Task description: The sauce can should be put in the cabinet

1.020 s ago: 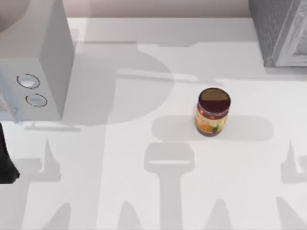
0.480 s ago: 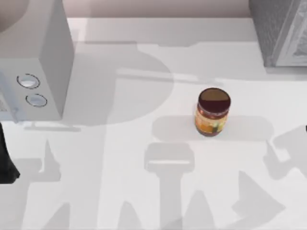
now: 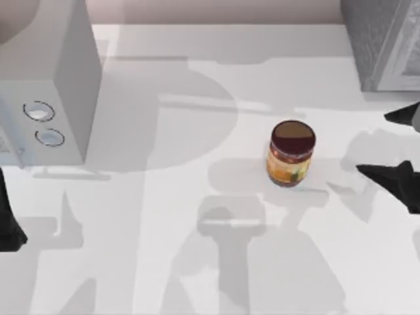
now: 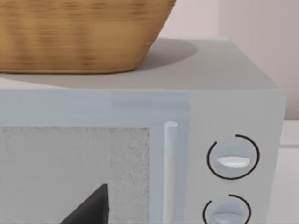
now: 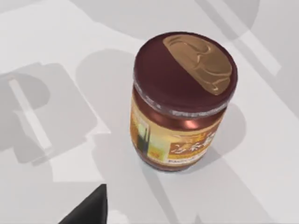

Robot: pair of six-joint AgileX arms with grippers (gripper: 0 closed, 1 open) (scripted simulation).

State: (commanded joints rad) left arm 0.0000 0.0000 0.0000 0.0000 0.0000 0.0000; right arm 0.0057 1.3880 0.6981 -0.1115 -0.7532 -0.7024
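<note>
One sauce can [image 3: 291, 153] stands upright on the white surface [image 3: 197, 262], its maroon lid on, well right of the grey microwave [image 3: 49, 85] at the surface's left edge. The right pincer [image 3: 397, 147] hangs just right of the can, its two dark fingers spread apart and clear of it. The left pincer [image 3: 10, 230] sits parked just below the microwave; whether it is spread or closed cannot be told. A wicker basket [image 4: 79, 32] rests atop the microwave.

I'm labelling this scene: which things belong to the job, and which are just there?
Job: sauce can, upright mid-table; cabinet, top right corner; right gripper, open, at the right edge beside the can.

Just there: microwave at left, basket on it; left gripper, parked at the left edge.
</note>
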